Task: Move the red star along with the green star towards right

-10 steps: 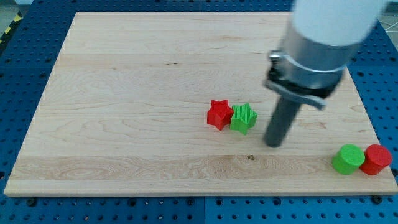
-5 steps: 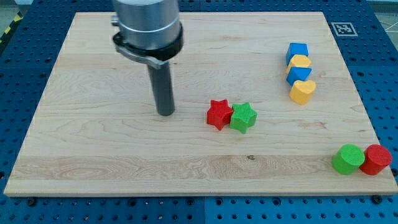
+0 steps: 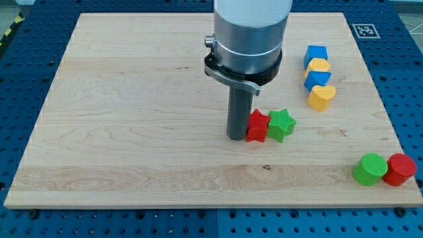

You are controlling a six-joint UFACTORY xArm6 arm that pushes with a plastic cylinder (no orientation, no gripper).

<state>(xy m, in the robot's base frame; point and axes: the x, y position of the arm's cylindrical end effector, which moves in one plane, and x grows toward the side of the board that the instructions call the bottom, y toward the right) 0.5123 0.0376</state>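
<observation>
Red star (image 3: 257,126) touched the green star (image 3: 281,124) on its right, while my tip (image 3: 235,136), a gripperless rod, pressed its left side.

my tip (image 3: 236,137) touches the red star (image 3: 257,126) on its left side – the green star (image 3: 281,124) sits against that star's right. 4 blocks stand in a column (image 3: 318,77) toward the view's top right; 2 cylinders (image 3: 384,169) sit side by side at bottom right.
</observation>
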